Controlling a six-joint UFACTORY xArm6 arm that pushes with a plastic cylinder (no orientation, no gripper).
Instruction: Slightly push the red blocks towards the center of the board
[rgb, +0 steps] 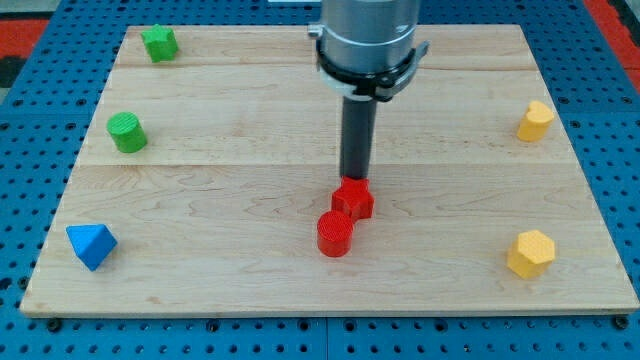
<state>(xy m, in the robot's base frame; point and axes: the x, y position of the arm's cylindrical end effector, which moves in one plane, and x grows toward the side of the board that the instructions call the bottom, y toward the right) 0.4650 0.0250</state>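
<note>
Your board, itemised: pale wooden board (300, 270) on a blue perforated bench (30, 130).

Your tip (354, 180): bare dark rod, nothing to spread or pinch, touching the top edge of the red star-like block (354, 200).

Red cylinder block (335, 234) sits touching that block, lower left, both just below board centre.

Left side: green star-like block (159, 43), green cylinder block (127, 132), blue pyramid block (90, 245).

Right side: one yellow heart-shaped block and one yellow hexagonal block (535, 121) (530, 253).

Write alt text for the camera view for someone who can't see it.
My tip touches the far side of a red block with a red cylinder against it, near the wooden board's center. Two green blocks and a blue one sit left, two yellow right.
</note>
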